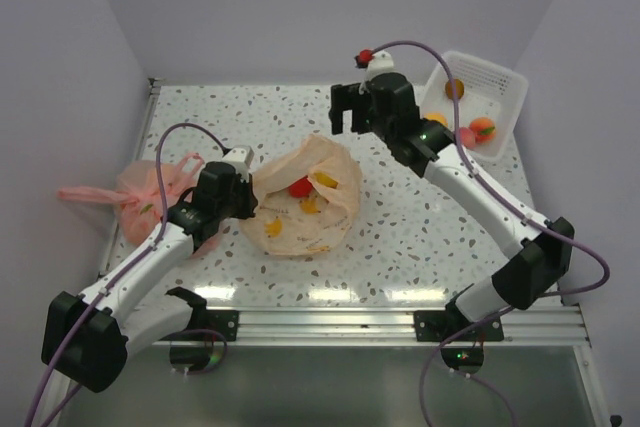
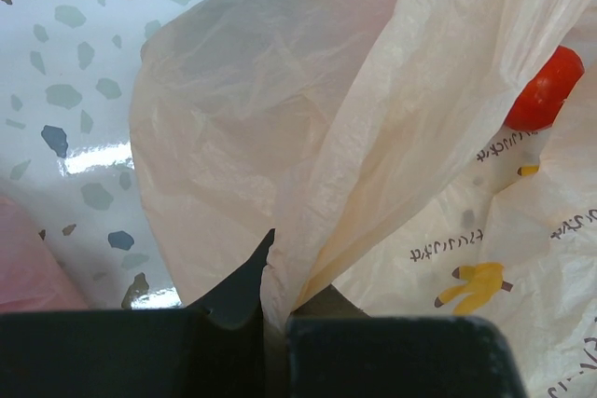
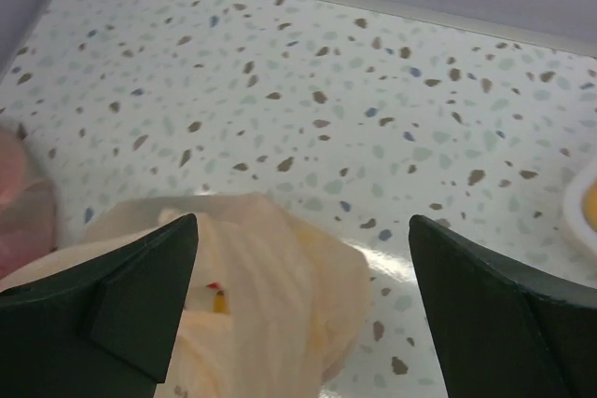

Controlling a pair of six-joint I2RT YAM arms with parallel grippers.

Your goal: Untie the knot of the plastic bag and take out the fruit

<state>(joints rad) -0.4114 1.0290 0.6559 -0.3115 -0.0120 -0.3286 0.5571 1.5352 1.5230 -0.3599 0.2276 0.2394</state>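
Your left gripper (image 1: 250, 193), near left, is clamped on the left edge of the plastic bag (image 1: 300, 225); the bag lies mid-table (image 1: 420, 237), a red fruit (image 1: 299, 187) showing inside; beyond it your right gripper (image 1: 348, 117) hangs with fingers spread wide, holding nothing.

From the left wrist, the plastic bag (image 2: 280, 137) runs off the top, right and bottom edges; a fold covers part of a red fruit (image 2: 543, 92) at far right, and the pink bag (image 2: 23, 267) is a blur in the lower left corner. The left gripper (image 2: 275, 319) is cut by the bottom edge. From the right wrist, the white basket (image 3: 576, 195) is clipped at the right edge. The knot cannot be made out
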